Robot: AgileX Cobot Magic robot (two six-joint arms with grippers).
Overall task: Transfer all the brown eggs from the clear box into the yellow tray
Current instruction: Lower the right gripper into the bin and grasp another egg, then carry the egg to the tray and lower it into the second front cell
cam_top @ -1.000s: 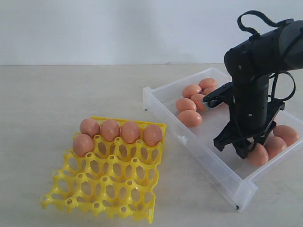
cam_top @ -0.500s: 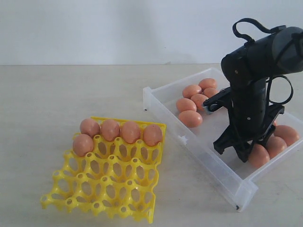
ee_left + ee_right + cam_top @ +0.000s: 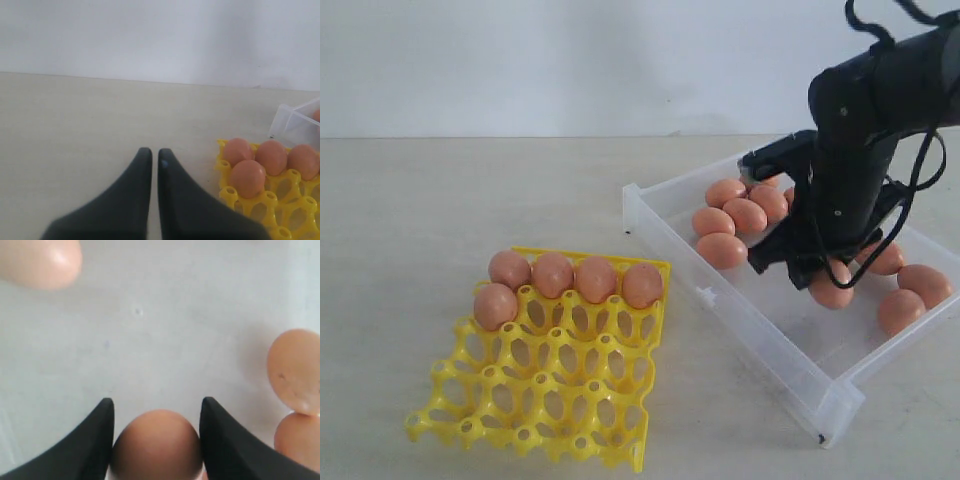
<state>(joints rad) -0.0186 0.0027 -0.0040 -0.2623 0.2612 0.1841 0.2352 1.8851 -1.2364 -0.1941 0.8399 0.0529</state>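
i work over a broad, pale beige surface (image 3: 470, 200), matte and faintly streaked, that runs back to a plain white wall (image 3: 570, 60). the two meet in a straight, level seam (image 3: 470, 137) across the whole width, and my left wrist sees that same wall and surface. the light is soft and even, throwing only faint, blurred shadows.

Five brown eggs (image 3: 596, 279) sit upright in the yellow tray (image 3: 550, 400): four fill the far row and one sits in the next row, at its left end. The clear box (image 3: 760, 330) holds the others, maybe ten, some of them hidden. One brown egg (image 3: 156, 442) is clamped in the right gripper (image 3: 157, 401).
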